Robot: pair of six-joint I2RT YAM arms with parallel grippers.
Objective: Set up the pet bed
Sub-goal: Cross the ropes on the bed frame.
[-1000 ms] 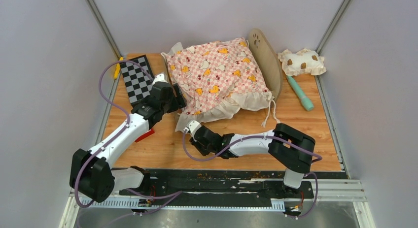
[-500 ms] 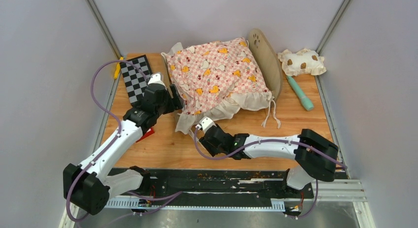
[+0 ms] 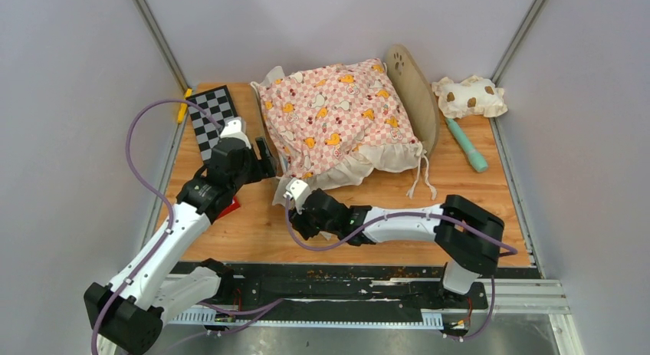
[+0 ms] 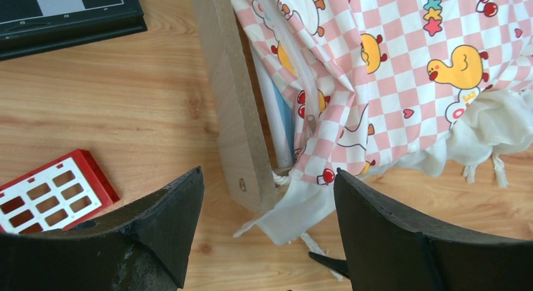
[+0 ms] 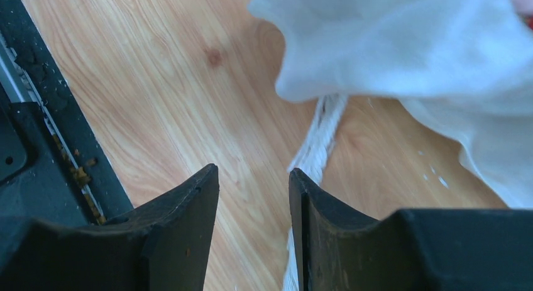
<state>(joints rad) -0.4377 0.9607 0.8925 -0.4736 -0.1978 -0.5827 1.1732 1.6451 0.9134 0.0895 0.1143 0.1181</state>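
Observation:
The pet bed shows as a light-wood headboard [image 3: 415, 94] with a paw cutout at the back and a wooden end board [image 4: 236, 115] near the left arm. A pink checkered cushion [image 3: 337, 113] with duck prints lies over the frame and hides its base. My left gripper [image 4: 268, 171] stands wide open just in front of the end board's corner, holding nothing. My right gripper [image 5: 254, 170] hovers low over the table at the cushion's white ruffle [image 5: 427, 58], jaws partly open with only bare wood between them. A white cord [image 5: 320, 134] runs beside its right finger.
A checkerboard [image 3: 211, 117] lies at the back left, with a red grid piece [image 4: 50, 193] on the table under the left arm. A spotted cream pillow [image 3: 469, 96] and a teal stick [image 3: 467, 146] lie at the back right. Grey walls close in the table.
The right gripper swung right, then back left along the ruffle's edge, and its jaws have parted. The left arm drew back slightly towards the near left, still open.

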